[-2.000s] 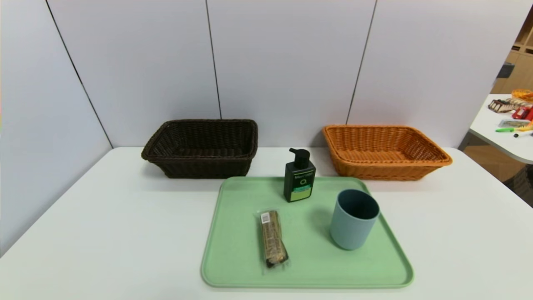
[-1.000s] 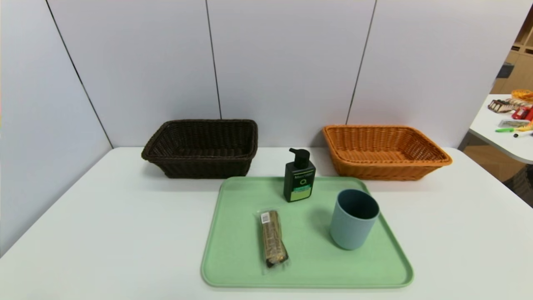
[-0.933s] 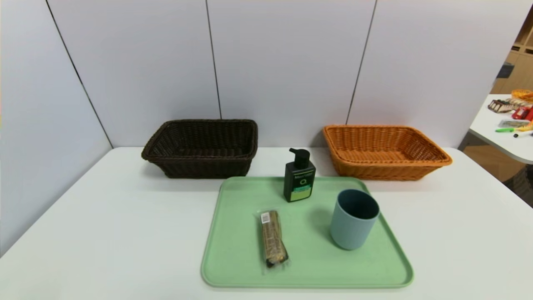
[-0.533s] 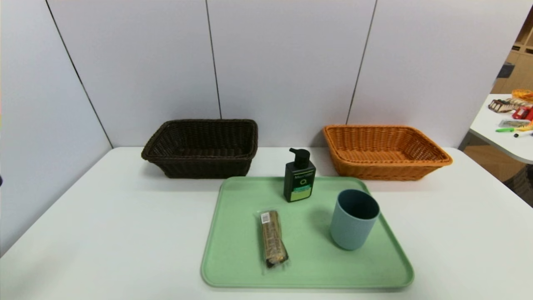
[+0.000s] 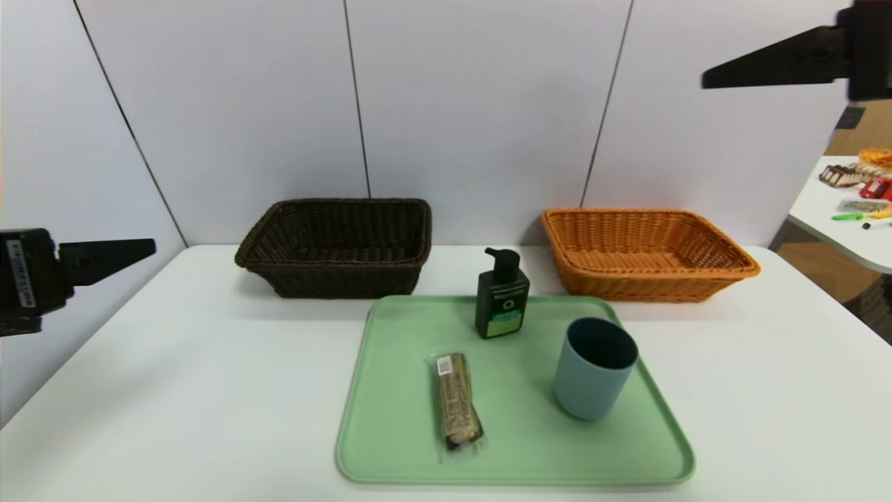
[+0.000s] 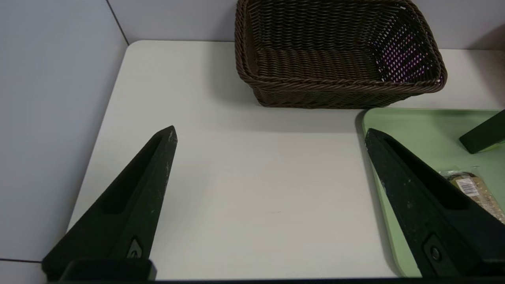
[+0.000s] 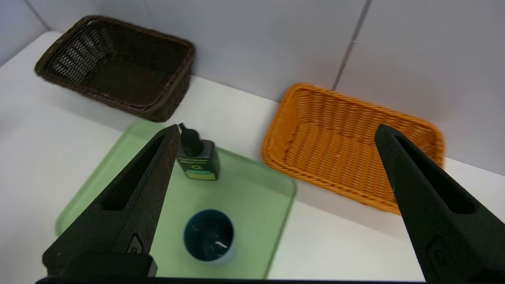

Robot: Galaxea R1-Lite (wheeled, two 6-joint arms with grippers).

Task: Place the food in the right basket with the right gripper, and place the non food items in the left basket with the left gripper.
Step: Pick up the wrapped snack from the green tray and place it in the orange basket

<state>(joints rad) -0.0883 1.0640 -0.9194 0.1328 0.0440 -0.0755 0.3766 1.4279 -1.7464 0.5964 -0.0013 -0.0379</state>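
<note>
Two spread pincers (image 6: 271, 128), two baskets (image 5: 334, 261), one bottle (image 5: 502, 300), one cup (image 5: 596, 369), seemingly one bar (image 5: 458, 401).

Both pincers (image 6: 271, 132) (image 7: 279, 128) cut off by head view's edges.

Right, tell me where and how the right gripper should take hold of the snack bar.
Best gripped across its narrow middle: the right gripper could come down from above, fingers on the two long sides of the snack bar. It lies flat and lengthwise on the green tray, apart from bottle and cup, so both sides look free.
</note>
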